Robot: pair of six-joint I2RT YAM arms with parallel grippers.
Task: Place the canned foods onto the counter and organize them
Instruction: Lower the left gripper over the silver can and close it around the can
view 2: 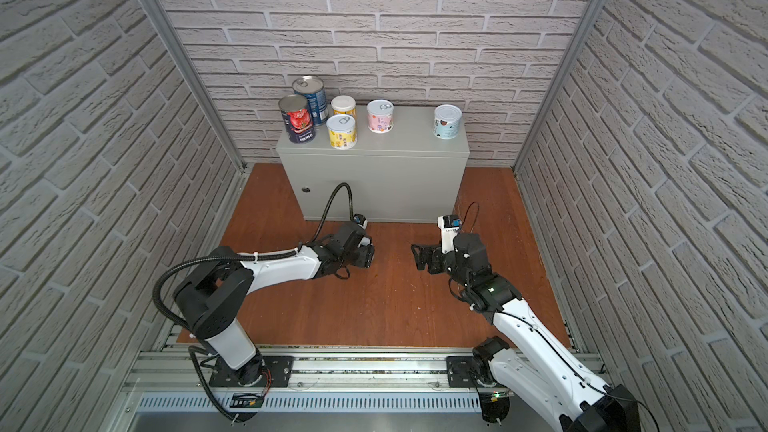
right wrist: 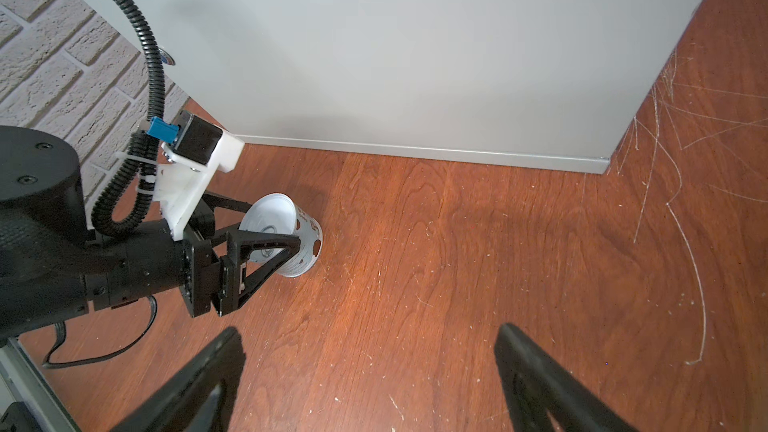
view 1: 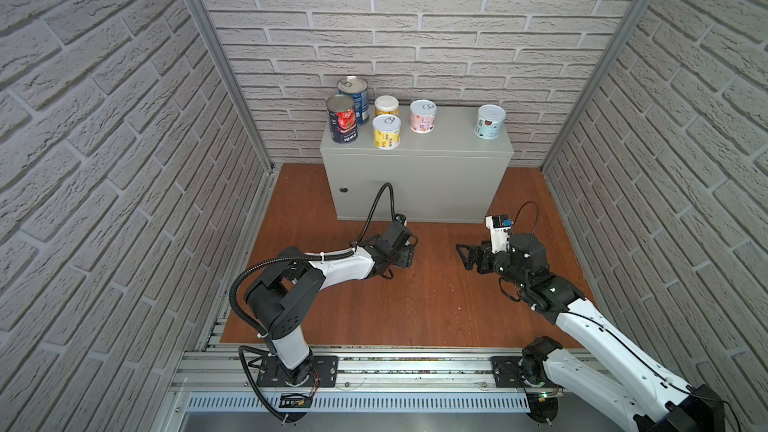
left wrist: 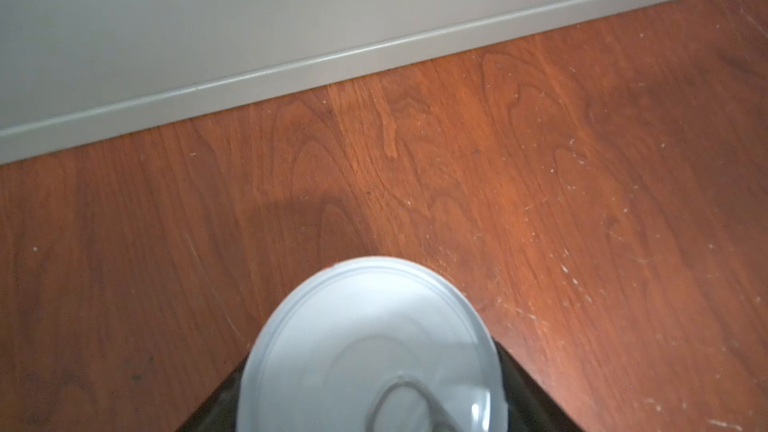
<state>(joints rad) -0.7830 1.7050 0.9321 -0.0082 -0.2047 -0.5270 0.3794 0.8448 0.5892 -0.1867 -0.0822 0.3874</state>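
Pale can point(right wrist: 306, 245) seemingly in left tool point(right wrist: 272, 224)

Materials and finishes, as seen.
Counter point(view 1: 436, 176): painted sheet metal, matt grey, smooth. Floor point(right wrist: 457, 284): reddish wood grain, faint sheen, scratched pale in places. Walls point(view 1: 104, 118): rough brick relief, matt. Tomato can point(view 1: 343, 122) and blue can point(view 1: 353, 87): bright metal tops, glossy printed labels. Pale blue can point(right wrist: 305, 249): smooth white lid, printed wrap. Cable conduit point(right wrist: 153, 76): ribbed black plastic. Camera mount point(right wrist: 195, 176): white plastic, matt.
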